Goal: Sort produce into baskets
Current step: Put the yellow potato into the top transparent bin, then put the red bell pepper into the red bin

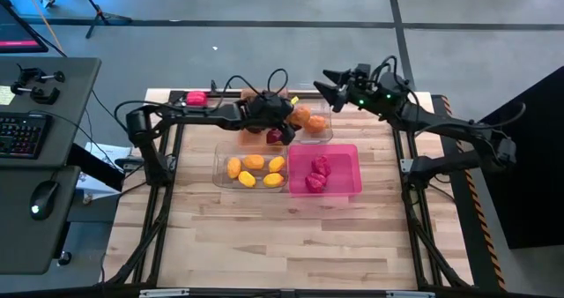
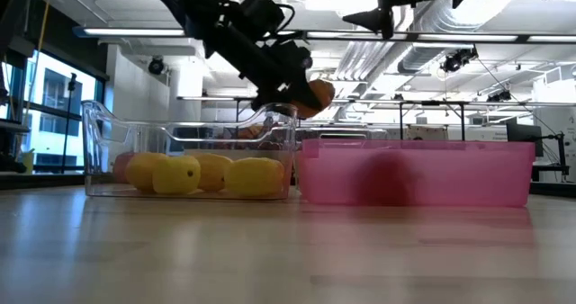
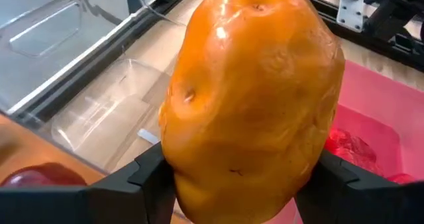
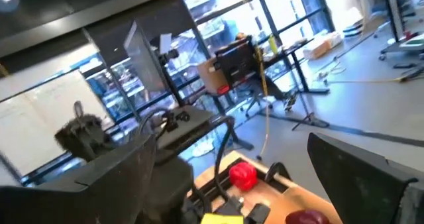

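My left gripper (image 1: 291, 115) is shut on an orange lumpy toy vegetable (image 3: 252, 98), held in the air over the far bins; it also shows in the low view (image 2: 315, 95). My right gripper (image 1: 324, 84) is open and empty, raised above the table's far edge. A clear bin (image 1: 319, 132) at the far middle holds orange produce (image 1: 315, 122). A clear bin (image 1: 220, 167) holds several yellow pieces (image 1: 254, 163). The pink bin (image 1: 339, 152) holds pink-red pieces (image 1: 320, 167). A maroon piece (image 1: 276, 137) lies in the translucent orange bin (image 1: 254, 139). My left gripper pinches the orange vegetable by its lower sides (image 3: 179, 177) between its two fingers (image 3: 149, 174), one on each side. The vegetable sticks out well beyond the fingertips. It is lifted clear of the bins and the table.
A pink-red piece (image 1: 196, 97) lies on the table at the far left corner. Black frame rails (image 1: 167, 170) run along the table's left and right sides. Bare wood (image 1: 291, 245) lies between the bins and the near edge. A desk with a keyboard (image 1: 22, 132) stands left of the table.
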Tool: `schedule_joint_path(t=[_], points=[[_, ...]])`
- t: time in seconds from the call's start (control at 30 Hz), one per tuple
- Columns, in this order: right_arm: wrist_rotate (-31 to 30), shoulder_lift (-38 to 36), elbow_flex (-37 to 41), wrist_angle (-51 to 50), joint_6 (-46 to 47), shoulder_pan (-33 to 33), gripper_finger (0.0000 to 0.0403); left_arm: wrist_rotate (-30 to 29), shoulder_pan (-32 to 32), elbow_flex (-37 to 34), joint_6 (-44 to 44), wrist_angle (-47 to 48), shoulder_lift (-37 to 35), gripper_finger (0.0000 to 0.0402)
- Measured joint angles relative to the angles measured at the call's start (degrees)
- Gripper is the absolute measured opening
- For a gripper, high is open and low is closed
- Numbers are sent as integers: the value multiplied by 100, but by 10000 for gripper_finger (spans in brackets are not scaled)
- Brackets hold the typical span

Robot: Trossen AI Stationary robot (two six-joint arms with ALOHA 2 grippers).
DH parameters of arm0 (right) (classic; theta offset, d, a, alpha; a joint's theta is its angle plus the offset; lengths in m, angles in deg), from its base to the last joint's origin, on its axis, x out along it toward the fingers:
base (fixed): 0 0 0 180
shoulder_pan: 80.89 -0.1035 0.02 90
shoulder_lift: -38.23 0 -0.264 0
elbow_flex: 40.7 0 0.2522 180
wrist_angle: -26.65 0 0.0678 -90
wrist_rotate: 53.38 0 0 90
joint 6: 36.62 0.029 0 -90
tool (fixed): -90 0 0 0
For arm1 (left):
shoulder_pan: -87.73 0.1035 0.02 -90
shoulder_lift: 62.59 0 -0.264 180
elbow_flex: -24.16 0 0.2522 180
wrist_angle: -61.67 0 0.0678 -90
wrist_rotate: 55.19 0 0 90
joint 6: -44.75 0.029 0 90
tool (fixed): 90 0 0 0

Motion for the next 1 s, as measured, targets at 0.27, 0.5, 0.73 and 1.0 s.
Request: schedule_joint_path(t=[0.27, 0.5, 0.73, 1.0], points=[[-161, -76, -2, -203, 43, -4, 383, 192, 110, 4, 85, -547, 87, 229], [-163, -105, -2, -213, -64, -4, 383, 363, 164, 4, 216, -590, 85, 263], [-161, -108, -2, -207, -106, -4, 383, 401, 163, 0, 543, -372, -58, 343], [-177, -108, -2, -366, -311, 0, 383, 205, 507, -6, 1264, 1162, -1121, 371]])
